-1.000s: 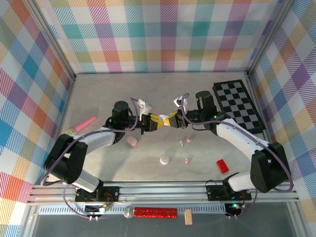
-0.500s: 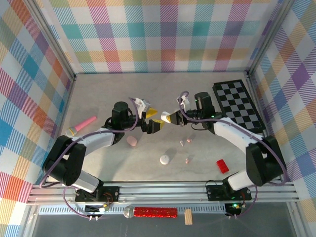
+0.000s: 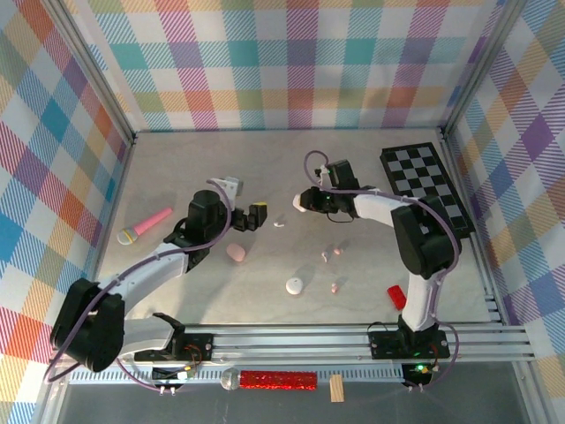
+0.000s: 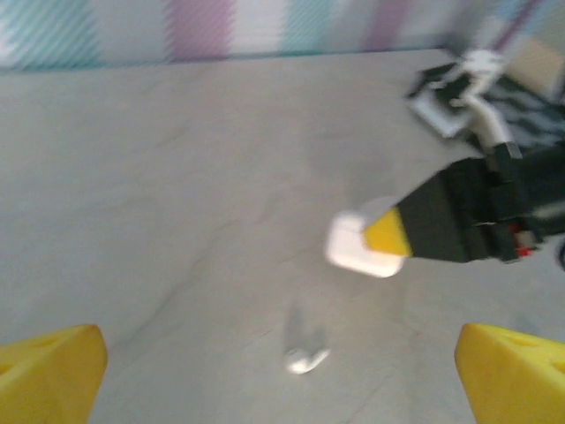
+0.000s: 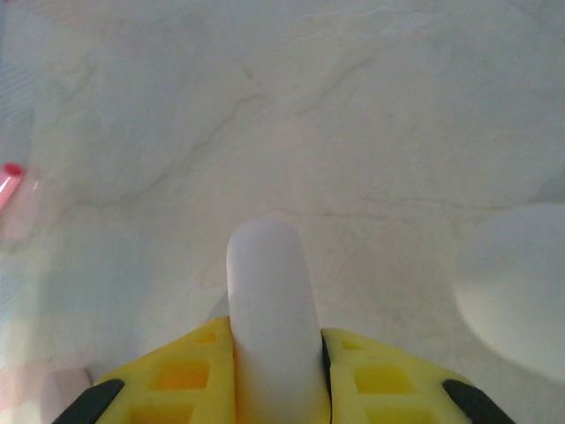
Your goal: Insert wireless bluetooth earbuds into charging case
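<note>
- Earbuds, tiny glossy plastic buds with short stems, lie loose on the pale grey table (image 3: 177,168). One whitish earbud (image 3: 279,223) sits just ahead of the left gripper (image 3: 253,215), and a few more (image 3: 335,287) lie further right, nearer the front.
- Each looks light, hard and slick, so it may skid or flick away under a careless pinch. Taking it across the rounded head seems safer than by the thin stem.
- Left gripper's fingers are spread wide and hold nothing.
- Right gripper (image 3: 306,201) is clamped on a white pebble-shaped charging case (image 5: 269,291), just beyond that earbud. Whether its lid is up, I cannot tell.
</note>
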Controlling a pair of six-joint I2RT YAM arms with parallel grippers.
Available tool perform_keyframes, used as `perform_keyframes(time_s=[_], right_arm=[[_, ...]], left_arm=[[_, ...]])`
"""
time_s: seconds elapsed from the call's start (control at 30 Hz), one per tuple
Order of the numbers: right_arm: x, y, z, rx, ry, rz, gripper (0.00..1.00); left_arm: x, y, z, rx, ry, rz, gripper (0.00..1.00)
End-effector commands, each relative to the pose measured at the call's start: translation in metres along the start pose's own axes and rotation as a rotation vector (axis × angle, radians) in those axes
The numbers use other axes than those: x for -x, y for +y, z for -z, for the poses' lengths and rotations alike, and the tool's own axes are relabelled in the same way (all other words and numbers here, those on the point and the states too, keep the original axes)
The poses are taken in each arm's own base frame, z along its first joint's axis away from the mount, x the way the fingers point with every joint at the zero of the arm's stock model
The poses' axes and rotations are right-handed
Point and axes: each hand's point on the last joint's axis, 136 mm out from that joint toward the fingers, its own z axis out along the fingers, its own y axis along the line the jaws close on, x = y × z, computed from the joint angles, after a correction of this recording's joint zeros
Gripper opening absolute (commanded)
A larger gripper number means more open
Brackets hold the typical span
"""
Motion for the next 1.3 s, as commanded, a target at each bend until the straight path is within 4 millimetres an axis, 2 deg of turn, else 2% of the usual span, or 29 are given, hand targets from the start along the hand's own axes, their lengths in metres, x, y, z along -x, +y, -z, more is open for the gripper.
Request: perform_keyframes(time_s=[0.0, 0.07, 0.17, 0.27, 0.37, 0.47, 0.57, 0.7, 0.83, 1.03, 1.27], right_arm=[[0.008, -0.005, -0.013, -0.017, 0.002, -0.088, 0.23], [0.01, -0.005, -0.022, -0.01, 0.013, -0.109, 0.23], [0.009, -0.009, -0.034, -0.014, 0.035, -0.137, 0.24], [0.005, -0.014, -0.043, -0.025, 0.067, -0.168, 0.25], [0.005, -0.016, -0.042, -0.044, 0.064, -0.172, 0.33], [0.009, -0.011, -0.033, -0.043, 0.048, -0.159, 0.43], [0.013, -0.001, -0.017, -0.032, 0.025, -0.137, 0.55], [0.013, 0.009, 0.006, -0.026, 0.004, -0.096, 0.66], [0.007, 0.016, 0.026, -0.019, -0.011, -0.052, 0.69], [-0.005, 0.022, 0.051, -0.017, -0.021, -0.014, 0.7], [-0.007, 0.03, 0.075, -0.013, -0.05, 0.021, 0.7]], left_arm=[[-0.013, 0.061, 0.031, 0.382, 0.079, 0.166, 1.0], [-0.02, 0.079, 0.046, 0.507, 0.111, 0.205, 1.0], [-0.034, 0.091, 0.062, 0.606, 0.158, 0.272, 1.0], [-0.044, 0.106, 0.087, 0.8, 0.25, 0.38, 1.0], [-0.051, 0.113, 0.108, 0.984, 0.35, 0.453, 0.99], [-0.065, 0.1, 0.097, 0.977, 0.459, 0.493, 1.0], [-0.075, 0.09, 0.091, 0.973, 0.495, 0.547, 1.0], [-0.089, 0.079, 0.089, 0.996, 0.528, 0.624, 1.0], [-0.107, 0.058, 0.076, 0.951, 0.565, 0.713, 1.0], [-0.142, 0.022, 0.045, 0.865, 0.64, 0.814, 0.96], [-0.164, 0.014, 0.03, 0.871, 0.675, 0.821, 0.9]])
